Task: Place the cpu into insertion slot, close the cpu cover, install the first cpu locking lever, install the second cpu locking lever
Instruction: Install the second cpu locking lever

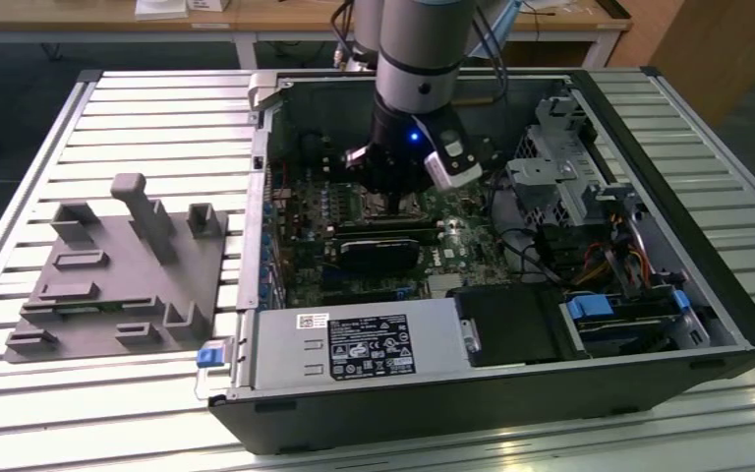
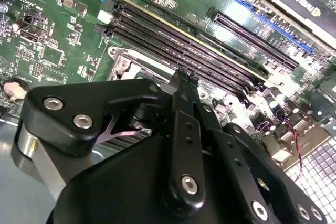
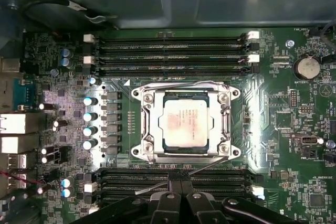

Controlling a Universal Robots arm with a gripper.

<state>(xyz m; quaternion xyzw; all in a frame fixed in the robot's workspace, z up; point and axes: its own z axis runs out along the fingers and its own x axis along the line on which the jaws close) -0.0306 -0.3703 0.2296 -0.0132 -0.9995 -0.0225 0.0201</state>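
Note:
In the first wrist view the cpu [image 3: 187, 120], a square chip with a dull silver-tan top, lies flat in the insertion slot [image 3: 163, 140]. The silver cpu cover [image 3: 184, 88] is folded down around it as a frame. A thin metal locking lever [image 3: 210, 166] slants out from the socket's corner across the nearby memory slots. My gripper [image 3: 181, 178] hovers at that edge of the socket with its black fingers pressed together, their tips right by the lever. In the second wrist view the fingertips [image 2: 181, 77] stand next to the socket frame [image 2: 122, 60]. The exterior view shows my gripper [image 1: 391, 197] inside the open computer case.
Long black memory slots [image 3: 170, 55] flank the socket on two sides. A black graphics card [image 1: 380, 246] lies beside my gripper. A power supply [image 1: 351, 346] and drive cage [image 1: 561, 157] line the case walls. A grey fixture [image 1: 115, 275] sits on the table at the exterior view's left.

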